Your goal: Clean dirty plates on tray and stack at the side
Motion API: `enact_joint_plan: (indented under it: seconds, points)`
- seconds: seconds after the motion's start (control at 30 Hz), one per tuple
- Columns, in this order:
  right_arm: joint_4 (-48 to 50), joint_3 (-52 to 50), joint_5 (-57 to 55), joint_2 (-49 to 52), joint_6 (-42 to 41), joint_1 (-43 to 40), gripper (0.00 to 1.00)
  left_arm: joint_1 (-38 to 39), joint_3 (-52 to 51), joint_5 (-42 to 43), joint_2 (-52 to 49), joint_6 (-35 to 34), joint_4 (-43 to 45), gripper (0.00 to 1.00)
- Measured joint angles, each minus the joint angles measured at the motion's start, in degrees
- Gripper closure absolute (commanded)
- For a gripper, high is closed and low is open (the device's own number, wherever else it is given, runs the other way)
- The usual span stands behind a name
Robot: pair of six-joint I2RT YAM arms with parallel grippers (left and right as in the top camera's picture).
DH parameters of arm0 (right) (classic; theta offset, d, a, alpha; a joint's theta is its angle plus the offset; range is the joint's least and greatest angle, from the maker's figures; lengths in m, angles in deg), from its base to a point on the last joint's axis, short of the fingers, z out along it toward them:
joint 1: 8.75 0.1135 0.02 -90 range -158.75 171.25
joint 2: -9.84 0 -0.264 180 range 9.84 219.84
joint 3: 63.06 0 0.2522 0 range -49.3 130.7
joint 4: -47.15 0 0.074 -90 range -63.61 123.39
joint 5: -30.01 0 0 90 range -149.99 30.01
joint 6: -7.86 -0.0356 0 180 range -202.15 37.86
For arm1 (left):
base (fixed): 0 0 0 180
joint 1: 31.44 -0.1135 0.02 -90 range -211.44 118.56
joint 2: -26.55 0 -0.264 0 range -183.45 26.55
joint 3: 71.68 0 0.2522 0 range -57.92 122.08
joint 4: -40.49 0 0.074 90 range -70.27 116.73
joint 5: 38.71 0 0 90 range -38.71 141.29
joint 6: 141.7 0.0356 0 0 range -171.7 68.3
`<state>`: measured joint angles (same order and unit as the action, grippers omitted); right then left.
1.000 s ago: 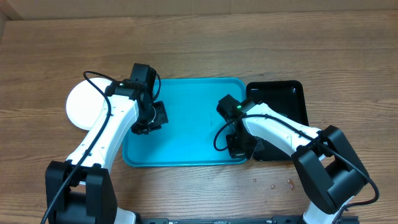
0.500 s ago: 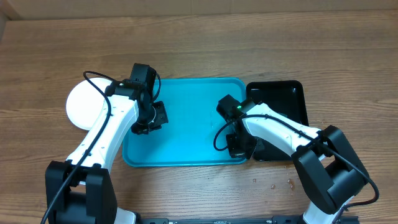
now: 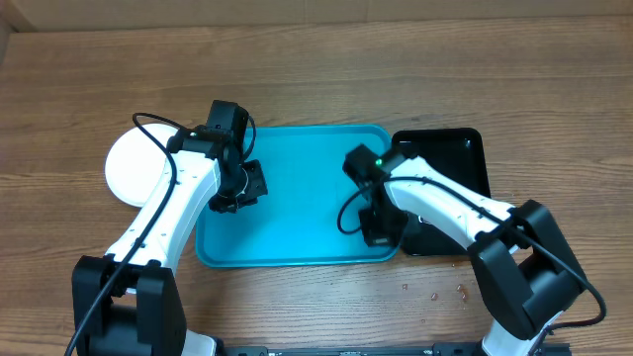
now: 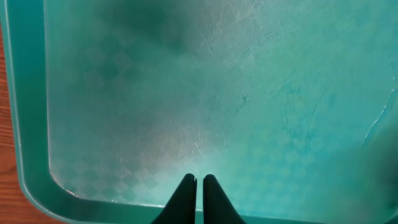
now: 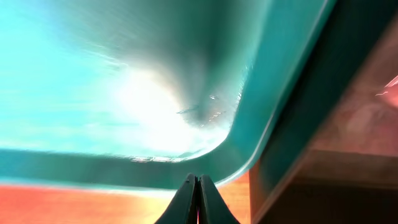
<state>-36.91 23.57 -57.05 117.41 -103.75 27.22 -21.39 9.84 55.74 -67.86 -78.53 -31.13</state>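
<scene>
The turquoise tray (image 3: 297, 198) lies mid-table with no plates on it. A white plate (image 3: 129, 170) sits on the table left of the tray, partly under my left arm. The pale blue and yellow-green plates are not in view. My left gripper (image 3: 235, 195) is shut and empty over the tray's left part. In the left wrist view its fingers (image 4: 199, 177) hover above the tray floor (image 4: 155, 93). My right gripper (image 3: 380, 233) is shut and empty at the tray's front right corner. The right wrist view shows its fingers (image 5: 198, 178) over that corner's rim (image 5: 236, 149).
A glossy black tray (image 3: 457, 163) lies against the turquoise tray's right side, partly under my right arm. A few small drops of liquid (image 3: 435, 294) lie on the wood near the front right. Bare wood table (image 3: 316, 79) stretches behind the trays.
My right arm has shifted slightly up and to the left at the tray's front right corner. The left arm has not moved.
</scene>
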Motion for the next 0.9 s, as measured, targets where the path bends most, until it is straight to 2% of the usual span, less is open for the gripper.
enact_joint_plan:
  seconds: [0.03, 0.1, 0.13, 0.17, 0.2, 0.23, 0.27, 0.3, 0.53, 0.9]
  points:
    - [-1.09, 2.73, 0.02, 0.00, 0.63, -0.33, 0.93, 0.00, -0.02, 0.00, 0.00, -0.02, 0.09, 0.76]
    - [-2.38, 7.98, 0.02, 0.00, 1.60, -1.40, 0.81, 0.00, -0.04, 0.00, 0.00, 0.28, 0.22, 0.67]
    - [-2.54, 10.45, 0.00, 0.00, 2.27, -2.16, 0.62, 0.00, -0.04, -0.04, 0.00, 0.33, 0.35, 0.60]
    - [-2.54, 13.00, -0.04, 0.00, 2.73, -3.17, 0.37, 0.00, -0.04, -0.07, 0.00, 0.42, 0.39, 0.49]
    - [-2.10, 15.41, -0.02, 0.00, 3.10, -4.44, 0.24, 0.00, -0.04, -0.11, 0.00, 0.52, 0.46, 0.35]
    - [-1.53, 17.22, -0.15, 0.00, 3.52, -5.62, 0.00, 0.00, -0.02, -0.11, 0.00, 0.28, 0.46, 0.23]
    - [-0.55, 19.06, -0.20, 0.00, 3.82, -7.30, 0.00, 0.00, -0.04, -0.15, 0.00, 0.26, 0.46, 0.05]
    - [0.00, 19.91, -0.28, 0.00, 4.07, -8.33, 0.00, 0.00, -0.04, -0.17, 0.00, 0.22, 0.46, 0.00]
    - [0.83, 20.50, -0.55, 0.00, 4.96, -14.14, 0.00, 0.00, -0.04, -0.20, 0.00, 0.20, 0.48, 0.00]
    - [0.83, 20.50, -0.59, 0.00, 5.11, -14.64, 0.00, 0.00, -0.04, -0.20, 0.00, 0.20, 0.90, 0.00]
